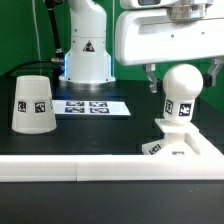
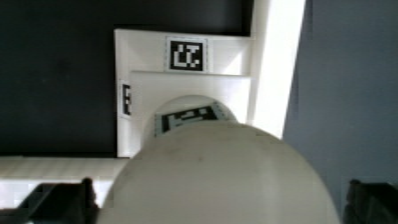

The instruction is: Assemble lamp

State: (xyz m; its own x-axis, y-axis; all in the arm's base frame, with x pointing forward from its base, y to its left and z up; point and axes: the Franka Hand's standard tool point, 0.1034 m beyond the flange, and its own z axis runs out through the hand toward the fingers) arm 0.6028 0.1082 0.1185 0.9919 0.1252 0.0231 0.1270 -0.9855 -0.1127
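**Exterior view.** The gripper (image 1: 183, 80) hangs over the worktop's front edge, toward the corner on the exterior view's right. Its two fingers (image 1: 151, 80) are spread wide and hold nothing. The bulb (image 1: 183, 90) stands upright with its ball between them, level with the fingertips. A narrow gap shows on each side of the ball, so no contact is visible. The bulb's tagged neck runs down to the top step of the base (image 1: 182, 146). I cannot tell how firmly it is seated. The base sits flat, close against the white rail (image 1: 80, 170) that runs along the front edge.

The shade (image 1: 33, 103) stands alone near the edge on the exterior view's left, well apart from the gripper. Its wide end is down and its narrow end up, with the tag facing the camera. Its inside is hidden, so its contents cannot be told.

The marker board (image 1: 90, 106) lies flat mid-table in front of the robot pedestal (image 1: 86, 45), which is at the far edge.

**Wrist view.** This view looks straight down on the bulb (image 2: 222, 165), whose ball fills the space between the dark fingertips (image 2: 63, 203). The gripper (image 2: 217, 205) is wide open, with a sliver of clearance on both sides. Beyond the ball the base (image 2: 178, 85) shows its stepped top and a tag, set on the black worktop.
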